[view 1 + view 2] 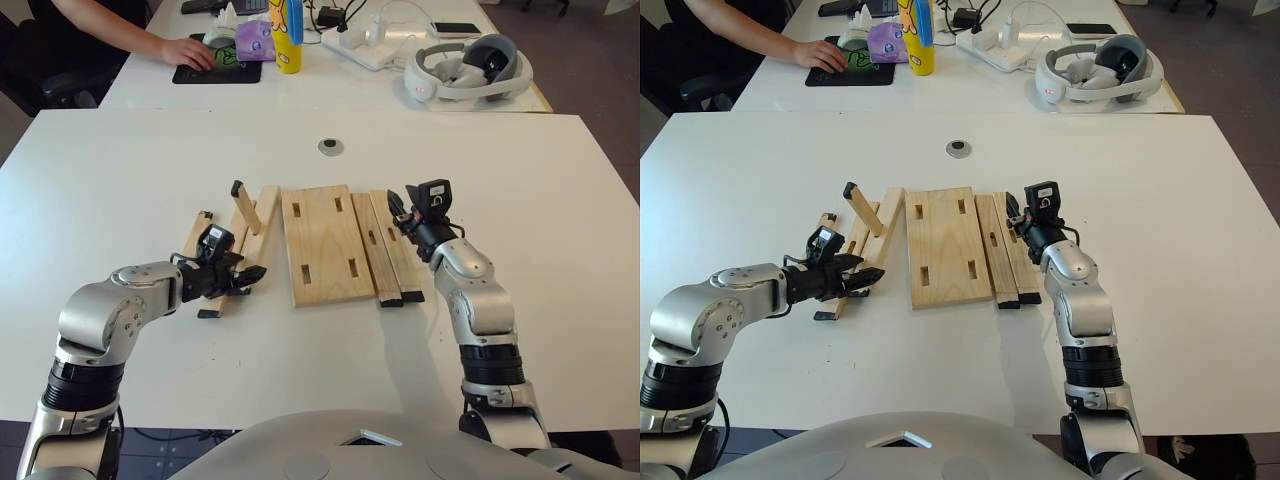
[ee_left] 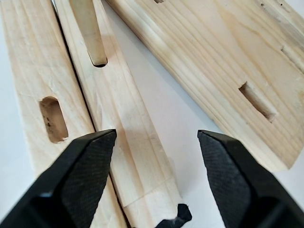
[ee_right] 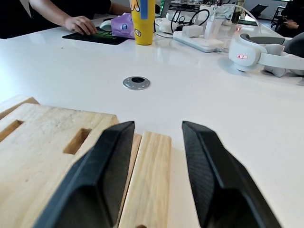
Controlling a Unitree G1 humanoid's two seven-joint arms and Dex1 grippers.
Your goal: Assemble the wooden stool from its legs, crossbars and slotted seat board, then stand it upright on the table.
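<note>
The slotted seat board [image 1: 325, 245] lies flat at the table's middle. Two wooden legs [image 1: 388, 250] lie side by side along its right edge. My right gripper [image 1: 398, 212] hovers open over their far ends; in the right wrist view its fingers [image 3: 114, 161] straddle one leg [image 3: 151, 180]. Left of the board lie more legs [image 1: 248, 232], and a crossbar [image 1: 245, 203] stands tilted in one leg's slot. My left gripper [image 2: 156, 135] is open, low over the near end of that leg [image 2: 137, 156], with the crossbar [image 2: 90, 33] plugged in farther along it.
A round cable grommet [image 1: 331, 147] sits behind the board. On the far table are a white headset [image 1: 468, 70], a yellow bottle [image 1: 288, 35] and a person's hand [image 1: 190, 52] on a black mat. White table surface spreads wide on both sides.
</note>
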